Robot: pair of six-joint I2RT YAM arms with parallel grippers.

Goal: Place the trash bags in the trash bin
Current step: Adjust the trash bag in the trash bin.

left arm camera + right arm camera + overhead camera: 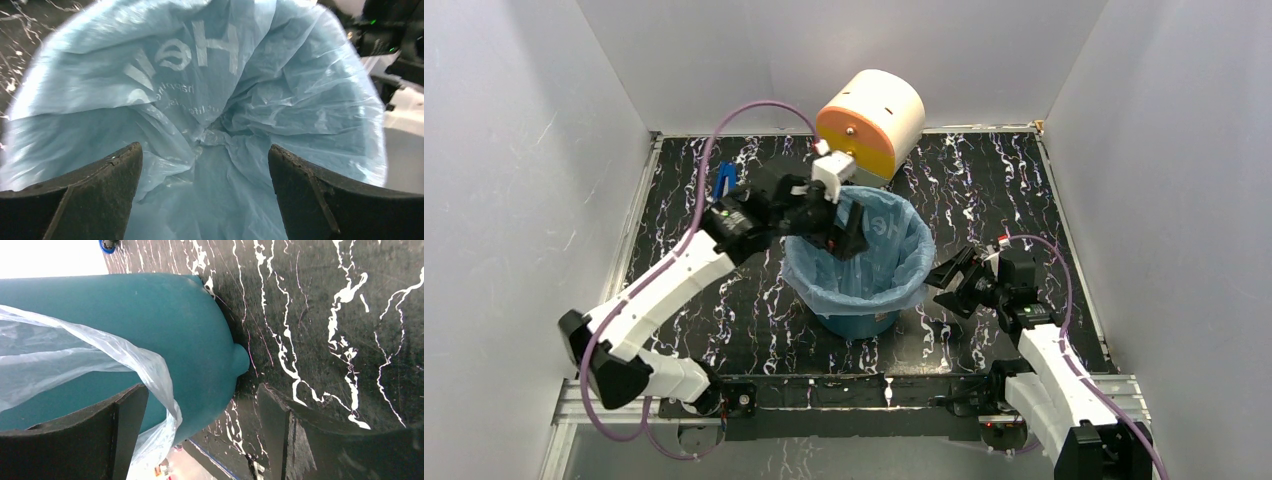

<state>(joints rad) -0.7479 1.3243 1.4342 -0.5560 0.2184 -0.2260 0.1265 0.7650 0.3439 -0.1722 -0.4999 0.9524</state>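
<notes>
The light-blue trash bag (pixel 894 245) lines the teal trash bin (pixel 856 324) in the middle of the table, its edge folded over the rim. My left gripper (pixel 844 235) hangs over the bin's left rim, open and empty, looking down into the bag (pixel 215 90) with white lettering. My right gripper (pixel 946 285) is open and empty just right of the bin. In the right wrist view the bin wall (pixel 165 320) and the bag's hanging edge (pixel 150 370) lie between and beyond its fingers (pixel 125 425).
A cream-and-orange drum (pixel 871 120) lies on its side just behind the bin. A small blue object (pixel 723 180) lies at the back left of the black marbled table (pixel 994 190). White walls close in three sides.
</notes>
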